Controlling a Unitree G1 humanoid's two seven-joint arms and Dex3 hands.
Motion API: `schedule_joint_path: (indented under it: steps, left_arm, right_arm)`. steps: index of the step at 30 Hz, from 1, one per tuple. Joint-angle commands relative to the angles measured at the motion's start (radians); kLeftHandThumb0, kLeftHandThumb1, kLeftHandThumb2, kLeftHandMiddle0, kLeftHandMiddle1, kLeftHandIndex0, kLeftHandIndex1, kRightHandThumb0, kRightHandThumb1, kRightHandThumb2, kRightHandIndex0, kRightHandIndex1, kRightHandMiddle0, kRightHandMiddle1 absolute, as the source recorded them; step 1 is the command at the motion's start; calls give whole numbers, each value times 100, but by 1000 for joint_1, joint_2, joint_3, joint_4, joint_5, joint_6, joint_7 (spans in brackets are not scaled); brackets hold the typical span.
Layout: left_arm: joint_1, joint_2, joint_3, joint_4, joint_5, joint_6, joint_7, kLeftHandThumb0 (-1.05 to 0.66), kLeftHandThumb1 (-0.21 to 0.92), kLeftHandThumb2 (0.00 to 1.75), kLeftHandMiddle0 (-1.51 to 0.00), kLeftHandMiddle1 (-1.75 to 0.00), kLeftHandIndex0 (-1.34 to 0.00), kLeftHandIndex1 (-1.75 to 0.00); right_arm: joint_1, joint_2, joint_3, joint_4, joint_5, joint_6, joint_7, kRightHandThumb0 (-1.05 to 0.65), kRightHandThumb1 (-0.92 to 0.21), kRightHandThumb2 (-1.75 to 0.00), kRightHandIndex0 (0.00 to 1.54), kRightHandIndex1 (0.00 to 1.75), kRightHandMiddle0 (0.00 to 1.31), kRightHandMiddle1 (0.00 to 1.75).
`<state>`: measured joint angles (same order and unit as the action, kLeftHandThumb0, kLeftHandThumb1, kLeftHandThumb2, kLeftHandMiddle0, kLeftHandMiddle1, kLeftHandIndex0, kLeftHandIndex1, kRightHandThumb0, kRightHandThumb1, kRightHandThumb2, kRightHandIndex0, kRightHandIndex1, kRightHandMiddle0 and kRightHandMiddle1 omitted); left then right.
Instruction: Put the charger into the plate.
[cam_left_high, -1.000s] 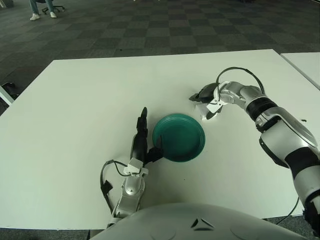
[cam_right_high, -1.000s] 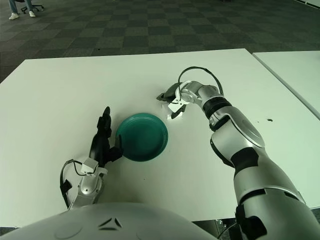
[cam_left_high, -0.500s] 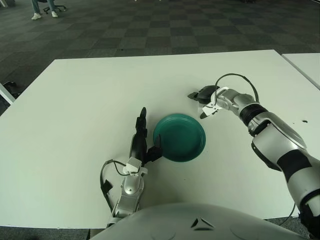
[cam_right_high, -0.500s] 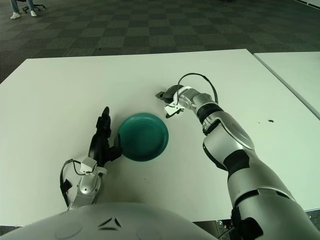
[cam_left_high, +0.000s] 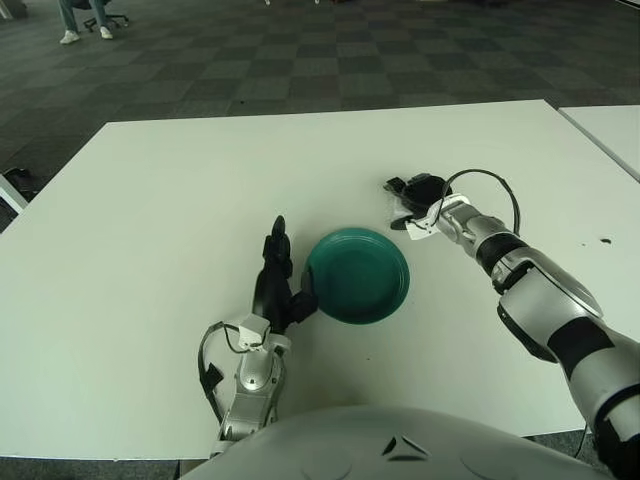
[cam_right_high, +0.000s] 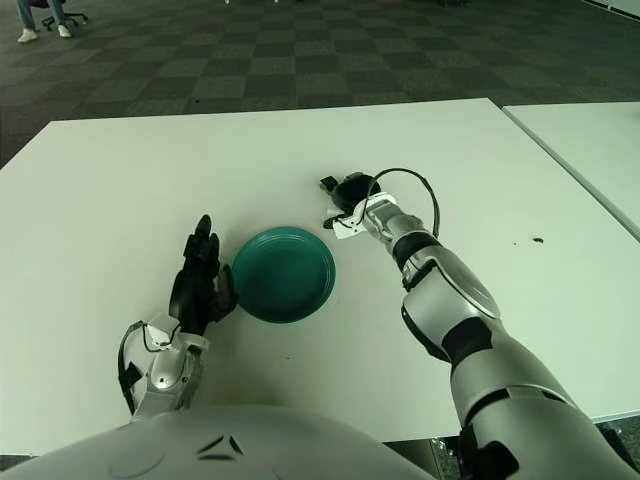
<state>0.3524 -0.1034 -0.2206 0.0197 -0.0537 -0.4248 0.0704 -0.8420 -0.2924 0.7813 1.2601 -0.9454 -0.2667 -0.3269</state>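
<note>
Near the tabletop's (cam_left_high: 150, 250) front edge, the left hand (cam_left_high: 277, 285) shows just left of the green plate (cam_left_high: 357, 275), fingers spread, holding nothing. Beyond the plate's far right rim, toward the tabletop's right edge, the right hand (cam_left_high: 420, 200) has its fingers curled on the white charger (cam_left_high: 404, 212).

You have bare white table (cam_left_high: 150, 220) all round the round teal plate (cam_left_high: 357, 275); only the open left hand (cam_left_high: 278, 285) crowds its left rim; the right hand (cam_left_high: 420, 200) sits just beyond its far-right edge.
</note>
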Motion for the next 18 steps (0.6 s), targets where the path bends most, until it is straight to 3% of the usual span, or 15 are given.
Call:
schedule_joint_path:
  steps: [1, 4, 6, 11, 18]
  left_arm:
    - [-9, -25, 11, 27, -21, -23, -16, -97, 92, 88, 0, 0, 0, -8]
    - [-13, -24, 14, 38, -21, -35, -21, -97, 92, 88, 0, 0, 0, -9]
    - [-15, -24, 15, 45, -20, -42, -23, -97, 92, 88, 0, 0, 0, -10]
    - [-25, -22, 29, 70, -8, -57, -18, -95, 92, 90, 0, 0, 0, -15]
    - [-33, -14, 50, 102, -16, -75, -30, -93, 92, 92, -1, 0, 0, -23]
  right_arm:
    - [95, 26, 35, 58, -29, 33, -55, -71, -92, -22, 43, 145, 7, 154]
    - [100, 25, 50, 66, -41, 37, -110, -67, -92, -23, 46, 165, 11, 164]
    - [101, 23, 59, 69, -47, 38, -136, -50, -83, -48, 51, 171, 27, 164]
    - [108, -3, 79, 74, -55, 32, -187, -41, -68, -80, 62, 174, 35, 172]
    - [124, -15, 60, 84, -20, 37, -179, -39, -65, -89, 70, 175, 37, 174]
